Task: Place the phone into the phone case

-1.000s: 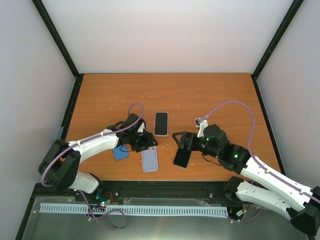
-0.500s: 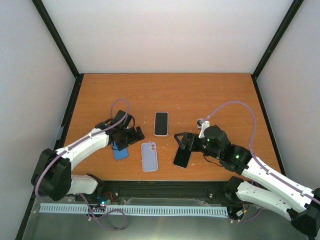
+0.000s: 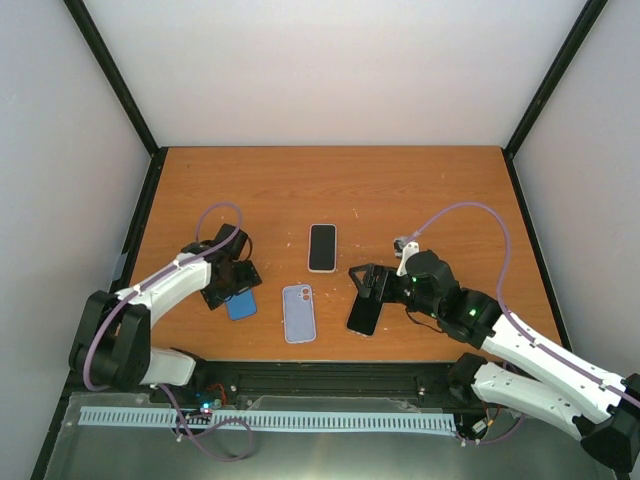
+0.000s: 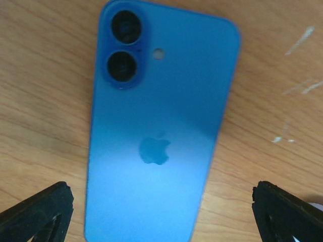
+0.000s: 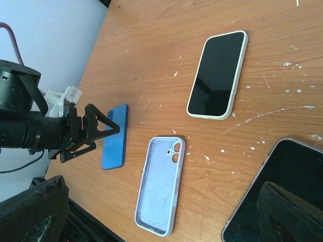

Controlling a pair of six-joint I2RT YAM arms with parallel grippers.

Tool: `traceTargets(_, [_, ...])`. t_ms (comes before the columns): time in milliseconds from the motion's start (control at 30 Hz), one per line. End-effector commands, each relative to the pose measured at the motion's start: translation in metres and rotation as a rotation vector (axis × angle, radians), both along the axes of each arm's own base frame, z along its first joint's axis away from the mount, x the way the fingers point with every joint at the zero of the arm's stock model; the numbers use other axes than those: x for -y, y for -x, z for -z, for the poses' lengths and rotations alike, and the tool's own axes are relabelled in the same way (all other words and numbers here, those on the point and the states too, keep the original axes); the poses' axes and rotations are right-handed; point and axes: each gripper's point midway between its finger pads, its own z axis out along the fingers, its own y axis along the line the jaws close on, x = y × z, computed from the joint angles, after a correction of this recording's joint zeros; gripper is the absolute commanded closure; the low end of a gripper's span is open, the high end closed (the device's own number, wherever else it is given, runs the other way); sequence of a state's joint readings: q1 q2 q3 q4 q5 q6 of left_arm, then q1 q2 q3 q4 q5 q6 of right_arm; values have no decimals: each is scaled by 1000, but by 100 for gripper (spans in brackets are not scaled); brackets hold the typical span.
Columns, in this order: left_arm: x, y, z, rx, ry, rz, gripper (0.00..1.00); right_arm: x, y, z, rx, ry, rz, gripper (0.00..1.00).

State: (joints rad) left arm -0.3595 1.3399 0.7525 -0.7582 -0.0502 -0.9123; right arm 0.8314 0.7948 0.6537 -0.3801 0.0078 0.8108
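**A:** Top external view first: where is the phone, measured from the case (image 3: 298, 313)?

**B:** The blue phone (image 3: 240, 305) lies flat on the counter (image 3: 420, 190), just left of the case and apart from it, back side up. The left arm (image 3: 165, 285) hangs over it. The left jaws are spread wide and grip nothing.

**A:** And past the case?

**B:** A white-rimmed phone (image 3: 322, 247) lies behind the case, screen up. A black phone (image 3: 365, 315) sits just right of the case. The right arm (image 3: 500, 335) is above that one, and the right jaws are parted too, holding nothing.

**A:** How will the blue one handle?

**B:** I'd judge it stiff, thin and fairly light, with a slick back. Lying flat, it offers only its long edges. I'd pinch across the width near the middle, clear of the lenses. The case looks soft and may slide unless something steadies it.

**A:** What does the left wrist view add?

**B:** It shows the blue phone (image 4: 156, 131) close up, with two stacked lenses and a logo. One jaw tip sits at each lower corner of the picture, both off the phone. From above, the arm hides all that.

**A:** And the right wrist view?

**B:** There the case (image 5: 161, 184) lies open side up, its lens cut-out clear to see. That view crops part of the black phone (image 5: 282, 191).
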Motion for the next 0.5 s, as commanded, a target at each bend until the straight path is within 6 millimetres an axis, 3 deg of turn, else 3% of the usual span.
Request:
traceTargets(0, [-5, -1, 9, -16, -19, 13, 3, 6, -4, 3, -2, 23, 32, 0])
traceTargets(467, [-6, 0, 31, -63, -23, 19, 7, 5, -4, 8, -16, 31, 34, 0])
